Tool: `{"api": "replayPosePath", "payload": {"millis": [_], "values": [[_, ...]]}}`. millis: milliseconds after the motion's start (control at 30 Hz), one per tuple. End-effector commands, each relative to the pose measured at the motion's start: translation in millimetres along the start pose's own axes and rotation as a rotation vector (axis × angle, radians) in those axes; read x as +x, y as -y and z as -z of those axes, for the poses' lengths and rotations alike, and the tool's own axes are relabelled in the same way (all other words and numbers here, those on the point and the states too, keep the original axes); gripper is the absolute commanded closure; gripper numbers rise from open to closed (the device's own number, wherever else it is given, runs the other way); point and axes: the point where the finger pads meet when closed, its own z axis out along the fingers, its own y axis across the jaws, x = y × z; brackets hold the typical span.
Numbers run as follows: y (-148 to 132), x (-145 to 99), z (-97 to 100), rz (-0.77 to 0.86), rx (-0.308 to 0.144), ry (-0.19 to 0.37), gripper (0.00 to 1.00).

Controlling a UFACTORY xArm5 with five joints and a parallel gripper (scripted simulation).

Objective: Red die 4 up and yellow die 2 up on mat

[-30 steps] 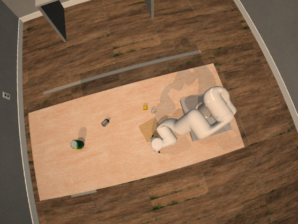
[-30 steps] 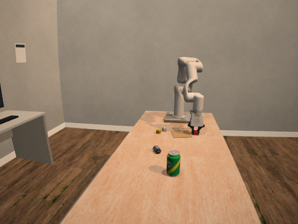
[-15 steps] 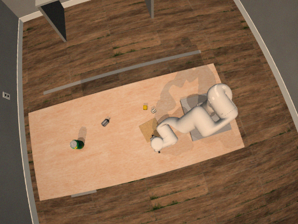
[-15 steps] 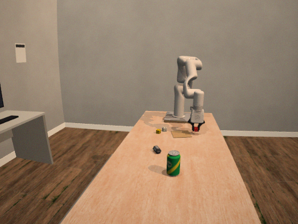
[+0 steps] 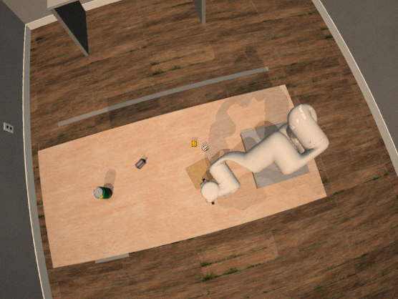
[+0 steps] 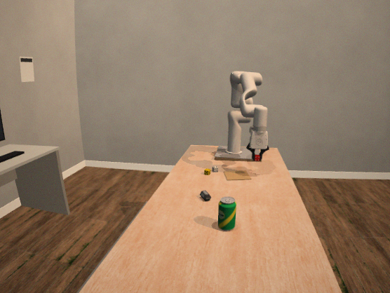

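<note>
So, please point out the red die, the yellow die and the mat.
red die (image 6: 257, 158), exterior view, its front face between the gripper fingers.
yellow die (image 5: 193, 143), top view, its top face.
mat (image 6: 237, 175), exterior view, its bare middle.

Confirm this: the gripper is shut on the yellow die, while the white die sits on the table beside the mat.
Wrong die. The gripper is shut on the red die, as the exterior view shows. The yellow die lies free on the table next to the white die, beside the mat.

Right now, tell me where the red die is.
In the exterior view, the red die sits clamped in the end effector, just right of the brown mat.
</note>
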Motion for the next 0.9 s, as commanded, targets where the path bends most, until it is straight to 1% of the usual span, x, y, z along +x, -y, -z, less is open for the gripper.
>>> {"api": "replayPosePath", "payload": {"millis": [0, 167, 233, 333, 500, 733, 800, 867], "values": [[0.0, -0.4, 3.9, 0.000, 0.000, 0.001, 0.73], [0.0, -0.4, 3.9, 0.000, 0.000, 0.001, 0.73], [-2.5, -0.8, 2.9, 0.023, 0.000, 0.001, 0.73], [-20.2, -2.9, -4.2, 0.181, 0.000, 0.003, 0.73], [-33.3, -3.9, -9.6, 0.297, 0.001, 0.004, 0.73], [-33.7, -4.0, -9.9, 0.300, 0.000, 0.012, 0.73], [-33.7, -4.1, -10.2, 0.300, -0.003, 0.030, 0.73], [-33.7, -4.0, -10.4, 0.299, -0.008, 0.061, 0.73]]}}
